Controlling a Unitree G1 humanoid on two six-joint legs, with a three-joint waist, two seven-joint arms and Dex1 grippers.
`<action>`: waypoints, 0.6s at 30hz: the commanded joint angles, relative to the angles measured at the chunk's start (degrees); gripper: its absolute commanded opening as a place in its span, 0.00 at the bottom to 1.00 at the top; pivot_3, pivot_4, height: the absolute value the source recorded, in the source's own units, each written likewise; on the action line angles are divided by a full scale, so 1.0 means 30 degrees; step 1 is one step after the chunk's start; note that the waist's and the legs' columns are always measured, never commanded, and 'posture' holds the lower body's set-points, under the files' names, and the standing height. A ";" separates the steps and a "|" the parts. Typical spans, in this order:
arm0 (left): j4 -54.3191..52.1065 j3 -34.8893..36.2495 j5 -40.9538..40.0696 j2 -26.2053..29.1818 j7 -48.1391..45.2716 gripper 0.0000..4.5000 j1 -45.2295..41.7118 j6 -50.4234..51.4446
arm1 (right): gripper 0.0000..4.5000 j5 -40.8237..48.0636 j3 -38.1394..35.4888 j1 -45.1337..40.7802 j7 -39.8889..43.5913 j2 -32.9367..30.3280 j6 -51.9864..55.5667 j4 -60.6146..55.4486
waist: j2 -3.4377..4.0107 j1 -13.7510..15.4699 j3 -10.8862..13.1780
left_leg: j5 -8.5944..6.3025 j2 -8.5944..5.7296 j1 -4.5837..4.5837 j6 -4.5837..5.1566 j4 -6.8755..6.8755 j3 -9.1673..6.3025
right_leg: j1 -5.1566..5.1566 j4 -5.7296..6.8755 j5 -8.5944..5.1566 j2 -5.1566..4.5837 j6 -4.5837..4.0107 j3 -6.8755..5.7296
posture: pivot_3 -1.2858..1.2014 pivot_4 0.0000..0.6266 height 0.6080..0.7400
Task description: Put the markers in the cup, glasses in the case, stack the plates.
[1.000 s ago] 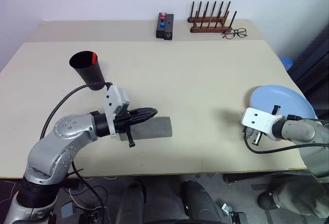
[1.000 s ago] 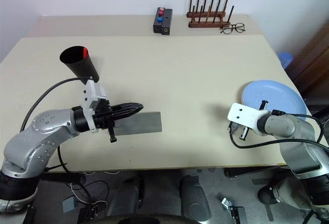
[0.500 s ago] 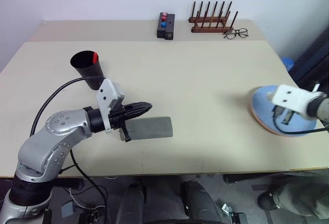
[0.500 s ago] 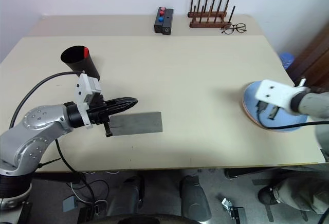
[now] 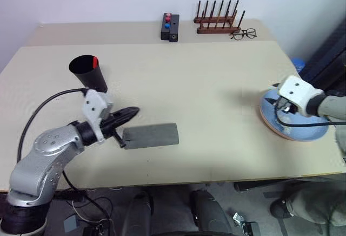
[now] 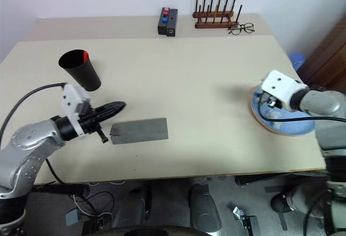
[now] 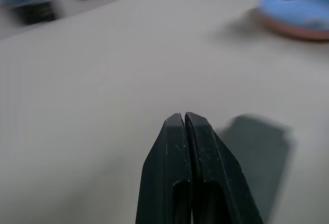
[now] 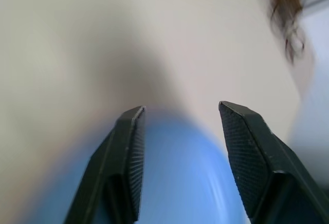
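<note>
on the beige tabletop the tall black tapered plastic cup stands tilted near the robot's left side, with a red marker cap showing inside its rim. the grey oblong hard-shell glasses case lies closed toward the front edge, just beside the left claw, whose two black fingers are pressed together and clenched on nothing; the claw hovers between the cup and the case, touching neither as far as can be seen

at the robot's right side the round light blue plate rests on top of the round salmon pink plate, whose edge peeks out beneath it. the right claw hangs just over the far left rim of the blue plate with its fingers spread apart, released and holding nothing

along the far edge of the tabletop stand a small black box with red and blue buttons, a brown wooden rack with upright pegs, and thin-framed clear-lens spectacles just beside the rack
</note>
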 commanded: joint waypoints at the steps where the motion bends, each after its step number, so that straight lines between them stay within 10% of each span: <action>1: 0.0279 0.2503 0.0823 0.0021 0.0162 0.00 0.1667 -0.1557 | 0.52 0.2143 -0.0798 -0.0970 0.0395 0.0919 0.0636 -0.0545 | -0.0006 0.0133 0.0004 | -0.0001 -0.0001 -0.0003 0.0001 0.0001 0.0001 | 0.0000 -0.0003 -0.0002 -0.0002 0.0002 0.0001 | 0.52 0.24 0.99; 18: 0.2601 0.5976 0.1474 -0.1074 -0.0522 0.00 0.5881 -0.5223 | 0.52 0.3697 0.0237 -0.2210 0.1902 0.2737 0.0521 0.1819 | -0.0017 0.0082 0.0002 | -0.0006 -0.0001 -0.0013 -0.0005 0.0009 0.0014 | -0.0011 -0.0028 0.0006 -0.0014 -0.0025 0.0001 | 0.52 0.24 0.99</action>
